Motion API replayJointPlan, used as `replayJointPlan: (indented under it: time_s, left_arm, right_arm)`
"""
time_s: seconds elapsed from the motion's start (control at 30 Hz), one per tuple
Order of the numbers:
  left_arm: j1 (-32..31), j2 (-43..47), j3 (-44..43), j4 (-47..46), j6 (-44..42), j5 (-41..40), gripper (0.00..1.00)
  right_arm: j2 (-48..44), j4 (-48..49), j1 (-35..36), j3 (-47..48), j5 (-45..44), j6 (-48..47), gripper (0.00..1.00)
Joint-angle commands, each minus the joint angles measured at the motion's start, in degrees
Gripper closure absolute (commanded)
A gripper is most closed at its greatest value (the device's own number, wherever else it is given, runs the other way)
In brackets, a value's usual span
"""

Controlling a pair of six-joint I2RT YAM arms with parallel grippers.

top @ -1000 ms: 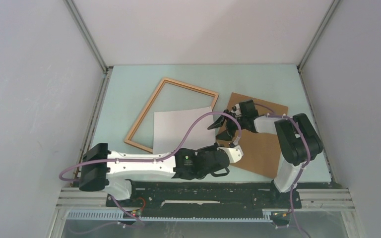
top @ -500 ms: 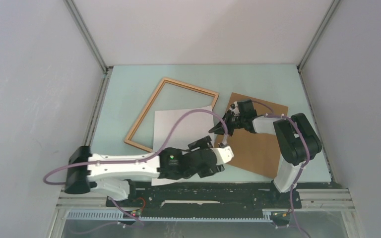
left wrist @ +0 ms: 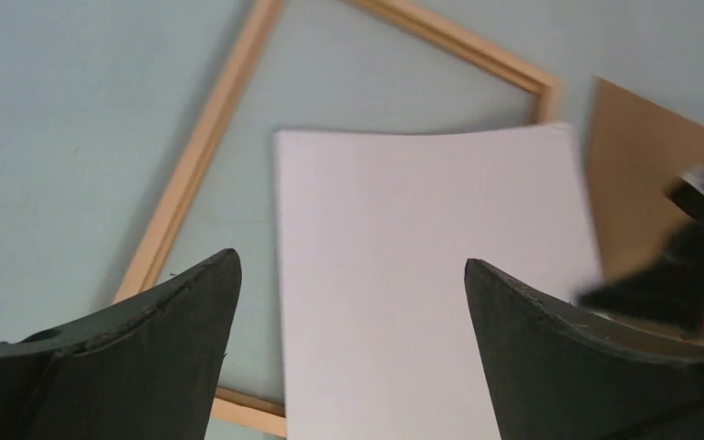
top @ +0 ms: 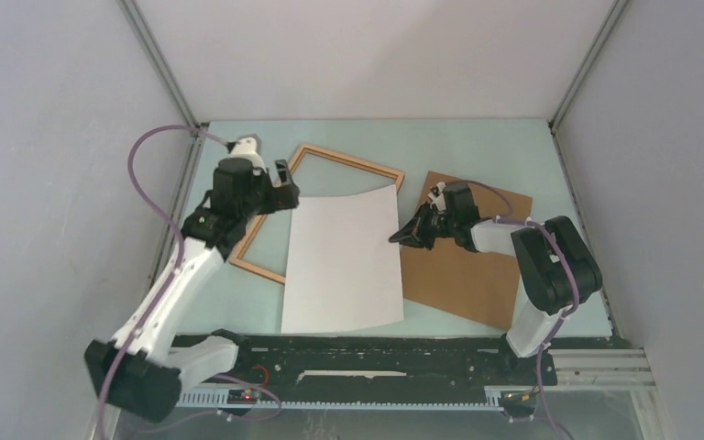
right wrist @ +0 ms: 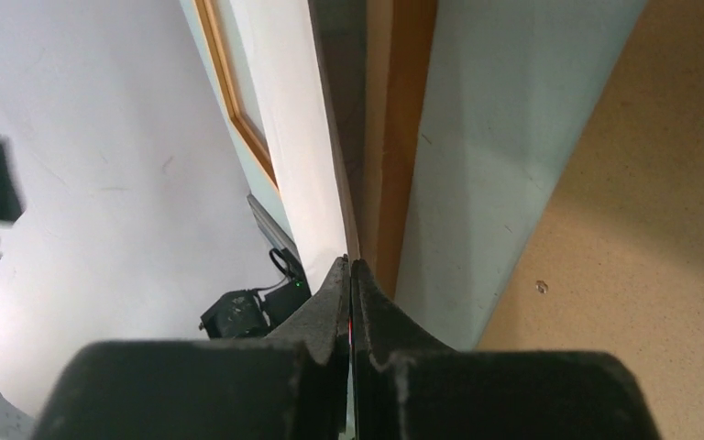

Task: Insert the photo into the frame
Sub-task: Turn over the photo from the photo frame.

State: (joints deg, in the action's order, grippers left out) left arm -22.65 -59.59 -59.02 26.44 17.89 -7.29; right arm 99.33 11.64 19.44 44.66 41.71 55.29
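The frame (top: 353, 161) lies flat on the pale green desk (top: 477, 147), turned at an angle, an open wooden rectangle with the desk surface showing through it. The photo (top: 344, 266) rests with its blank white side up (the printed side cannot be seen), covering the frame's near right part and reaching past the frame's near rail toward the arm bases. Its far edge bows slightly upward just inside the frame's far right corner. The right tool (top: 394, 238) sits just to the right of the frame, low over the desk, with its two dark fingers (right wrist: 330, 293) pressed tightly together. In the right wrist view the thin white edge of the photo runs straight into the seam between them, so the tool appears clenched on the photo's right edge, with the frame's orange-brown rail alongside it. The left tool (top: 284, 186) hangs above the frame's far left rail, clear of the wood, its jaws released and spread wide. In the left wrist view the photo and the frame's left rail show between the two fingers, well below them, and nothing is held. A plain brown backing board (top: 463, 275) lies flat to the right of the frame, under the right arm, its left edge just beside the photo. Whether the two overlap cannot be told.
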Motion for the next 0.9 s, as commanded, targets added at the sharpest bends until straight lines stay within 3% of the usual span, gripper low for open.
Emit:
replayJointPlan:
  time_s: [0.0, 0.1, 0.2, 0.4, 0.67, 0.87]
  left_arm:
    - [15.21, -10.79, -0.04, 0.57, 8.88, 6.84, 0.00]
    - [21.93, -19.80, -1.73, -0.52, 9.17, 6.82, 0.00]
    - [27.94, -28.68, -4.81, -1.04, 9.92, 13.04, 0.00]
    - [30.38, -37.71, -9.10, 2.85, 7.47, 16.69, 0.00]
    - [31.67, -40.04, -4.34, -0.74, 10.38, 27.07, 0.00]
    - [32.19, -38.78, -0.78, -2.74, 11.41, 29.30, 0.00]
  right_arm:
    - [-3.87, 4.58, -0.46, -0.02, -5.99, -0.02, 1.00]
    - [-4.03, 6.16, -0.54, -0.02, -8.60, 0.98, 1.00]
    - [-2.52, 7.99, -0.70, 0.56, -9.71, 2.29, 1.00]
    - [1.13, 9.18, 0.36, 3.86, -12.87, 3.19, 1.00]
    - [6.78, 7.52, 2.70, 11.83, -17.38, 3.79, 1.00]
    - [8.57, 3.62, 4.88, 17.07, -22.27, 2.52, 1.00]
